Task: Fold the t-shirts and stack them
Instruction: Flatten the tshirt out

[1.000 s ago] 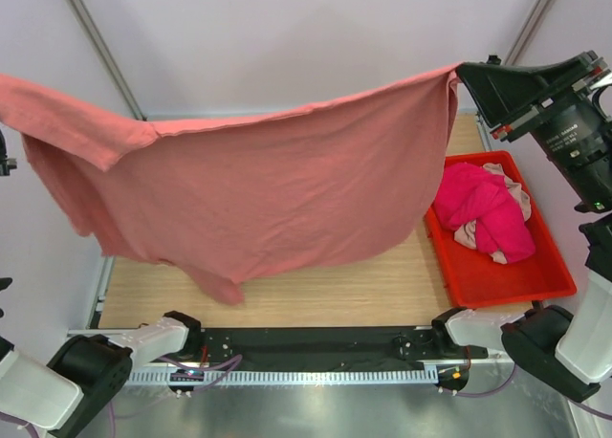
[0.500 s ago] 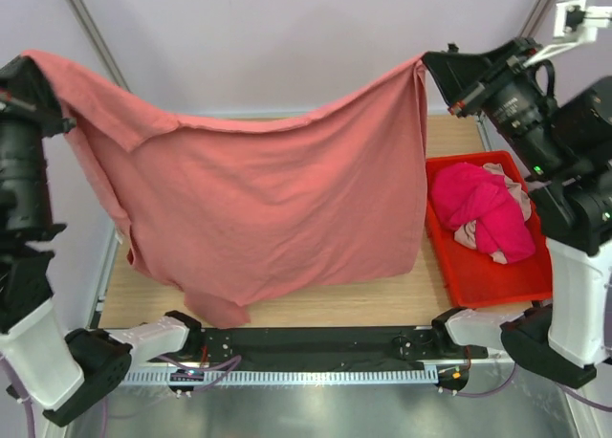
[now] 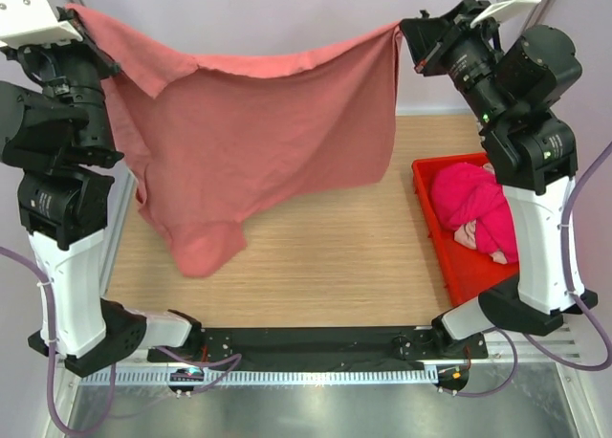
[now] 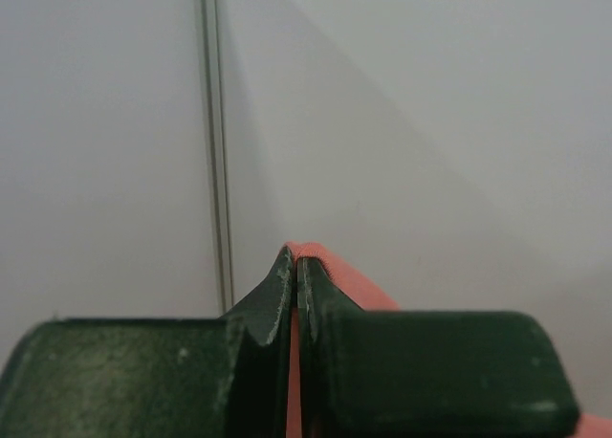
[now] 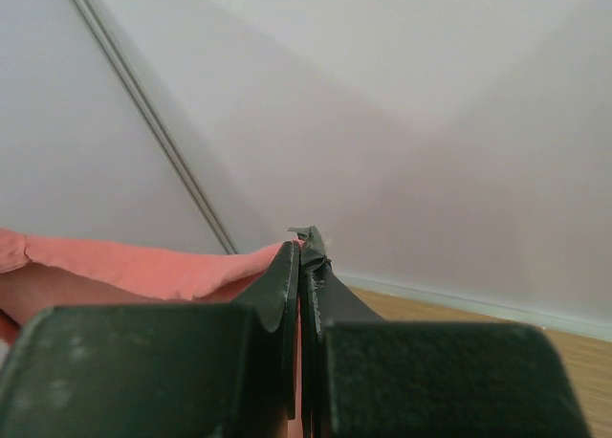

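Note:
A large salmon-pink t-shirt (image 3: 258, 132) hangs spread in the air over the far half of the table. My left gripper (image 3: 81, 22) is shut on its upper left corner, and in the left wrist view the salmon cloth (image 4: 335, 275) shows pinched between the dark jaws of that gripper (image 4: 295, 261). My right gripper (image 3: 406, 32) is shut on the upper right corner; the right wrist view shows the shirt's edge (image 5: 143, 266) running left from this gripper (image 5: 301, 251). A sleeve (image 3: 206, 247) dangles lowest, over the wood. A magenta t-shirt (image 3: 473, 204) lies bunched in the red bin (image 3: 449, 266), with a bit of pale pink cloth (image 3: 469, 235) under it.
The red bin stands on the right side of the wooden table (image 3: 335, 256), partly behind the right arm's upright column (image 3: 540, 228). The left arm's column (image 3: 67, 256) stands at the left table edge. A black rail (image 3: 306, 347) carries both bases at the near edge.
Both arms have swung inward and away from the camera, carrying the shirt toward the back wall. The shirt hangs narrower and further back, its sleeve now over the left of the table.

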{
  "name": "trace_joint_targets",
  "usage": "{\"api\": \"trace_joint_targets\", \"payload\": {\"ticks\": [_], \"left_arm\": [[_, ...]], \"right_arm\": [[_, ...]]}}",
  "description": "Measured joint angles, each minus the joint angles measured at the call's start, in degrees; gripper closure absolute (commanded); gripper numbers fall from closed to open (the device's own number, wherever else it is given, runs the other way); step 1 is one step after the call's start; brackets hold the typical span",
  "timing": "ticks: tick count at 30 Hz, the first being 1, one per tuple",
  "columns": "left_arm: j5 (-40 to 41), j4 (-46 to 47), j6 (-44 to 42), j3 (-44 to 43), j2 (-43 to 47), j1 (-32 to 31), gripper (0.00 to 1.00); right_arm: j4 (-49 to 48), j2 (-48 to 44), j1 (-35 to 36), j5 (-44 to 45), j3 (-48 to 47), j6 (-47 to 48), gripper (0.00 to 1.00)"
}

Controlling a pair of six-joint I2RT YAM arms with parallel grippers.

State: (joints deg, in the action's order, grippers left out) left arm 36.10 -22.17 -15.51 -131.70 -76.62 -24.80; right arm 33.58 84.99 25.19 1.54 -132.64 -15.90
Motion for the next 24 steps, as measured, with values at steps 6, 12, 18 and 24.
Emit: {"api": "trace_joint_targets", "payload": {"ticks": [6,12,18,24], "left_arm": [[0.2,-0.2,0.1,-0.1,3.8,-0.1,1.0],[0.1,-1.6,0.7,-1.8,11.6,-1.9,0.99],[-3.1,-4.7,4.6,-10.9,16.4,-4.4,1.0],[-7.4,-5.2,7.7,-14.7,18.2,-4.9,1.0]], "right_arm": [[0.6,-3.3,0.0,0.8,-0.4,-0.5,0.99],[2.3,-10.8,0.0,1.3,-0.6,-2.9,0.99],[4.6,-13.8,0.3,-5.0,-6.5,-8.2,0.99],[4.8,-15.0,0.3,-11.3,-5.4,-12.7,0.99]]}}
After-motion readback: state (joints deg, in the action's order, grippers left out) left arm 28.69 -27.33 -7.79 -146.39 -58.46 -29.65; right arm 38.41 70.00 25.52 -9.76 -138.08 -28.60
